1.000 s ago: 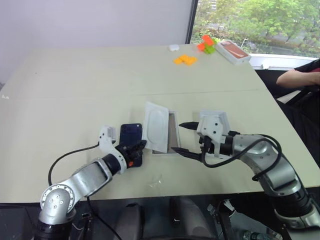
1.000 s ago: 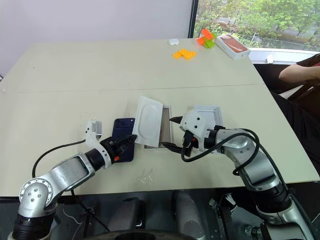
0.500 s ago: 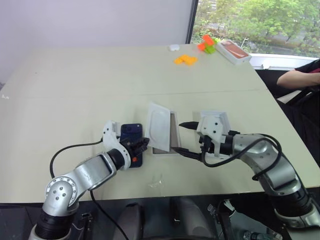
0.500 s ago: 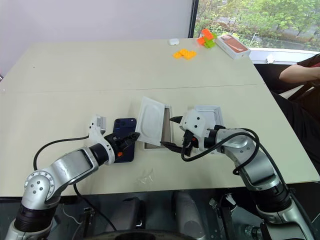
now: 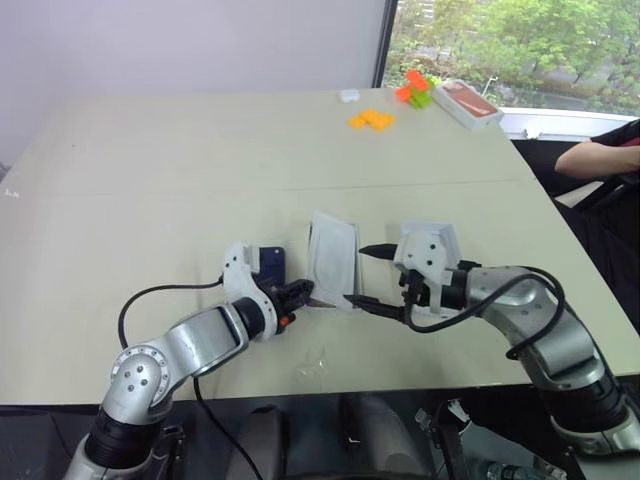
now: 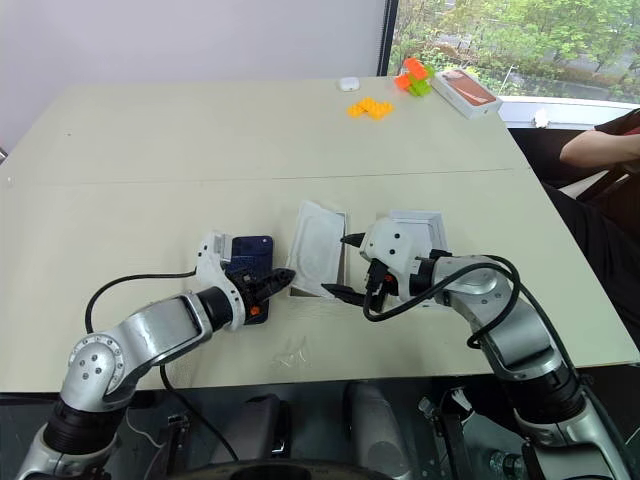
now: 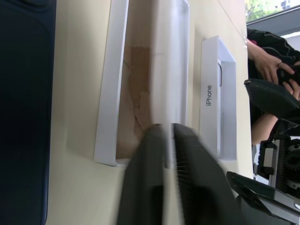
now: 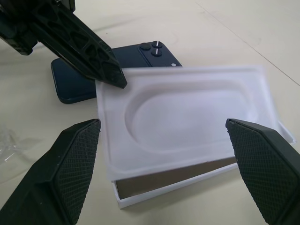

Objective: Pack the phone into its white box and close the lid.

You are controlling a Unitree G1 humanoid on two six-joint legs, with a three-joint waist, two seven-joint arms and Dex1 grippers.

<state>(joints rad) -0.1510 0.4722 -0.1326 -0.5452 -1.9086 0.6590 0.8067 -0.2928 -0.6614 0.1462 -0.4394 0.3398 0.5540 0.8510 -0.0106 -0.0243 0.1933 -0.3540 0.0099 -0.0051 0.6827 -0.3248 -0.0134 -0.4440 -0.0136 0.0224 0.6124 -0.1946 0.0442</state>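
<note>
The dark navy phone (image 5: 271, 262) lies flat on the table, left of the white box (image 8: 140, 199), whose tan-brown floor shows. A white tray with an oblong recess (image 5: 333, 260) stands tilted over that box. My left gripper (image 5: 297, 292) is shut on the tray's near corner, and the tray's thin edge (image 7: 161, 70) runs between its fingers. My right gripper (image 5: 372, 278) hovers wide open just right of the box, holding nothing. Behind it lies the lid (image 7: 220, 93), partly covered by my right hand.
An orange-topped white box (image 5: 468, 100), orange blocks (image 5: 370, 120), green and orange blocks (image 5: 412, 88) and a small white thing (image 5: 348, 95) sit at the far edge. Crumpled clear plastic (image 5: 312, 362) lies near the front edge. A person's arm (image 5: 595, 155) rests at the right.
My left gripper has moved right past the phone toward the box, and the recessed tray has moved right to cover more of the box. The right gripper has stayed still and open.
</note>
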